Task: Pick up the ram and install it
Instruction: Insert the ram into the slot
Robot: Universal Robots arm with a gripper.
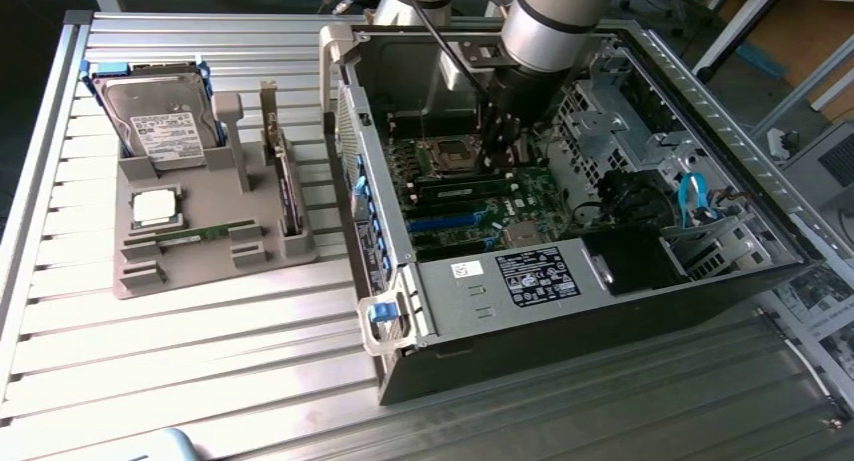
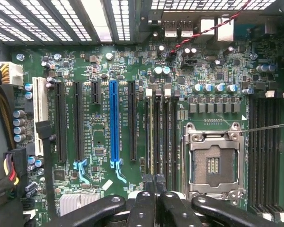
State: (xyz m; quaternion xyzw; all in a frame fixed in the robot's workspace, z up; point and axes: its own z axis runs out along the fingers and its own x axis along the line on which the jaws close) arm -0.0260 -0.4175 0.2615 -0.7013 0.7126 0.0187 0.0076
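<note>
Where the arm [image 1: 554, 21] reaches steeply down from the top of the exterior view into the open case [image 1: 400, 316], its gripper [image 1: 498, 166] points straight at the board [image 2: 99, 71]. In the wrist view the gripper [image 2: 154, 182] has its fingers pressed together with nothing seen between them. They sit right over one end of the ram [image 2: 154, 137]. The ram [image 1: 461, 193] stands on edge in one of the black slots just beside the open socket [image 2: 213, 163]. Whether the fingertips touch it cannot be told. On the counter [image 1: 200, 371], at the exterior view's left and well apart from the case, a gray holder [image 1: 200, 269] carries a drive [image 1: 160, 121] with a white label, its print too small to read. A second green stick [image 1: 200, 233] stands on edge in the holder. A black sticker [image 1: 537, 277] with white print and a small white sticker [image 1: 465, 269] sit on the case's inner frame, and neither is legible. White lettering runs along the blue slot [image 2: 114, 118] but cannot be read.
</note>
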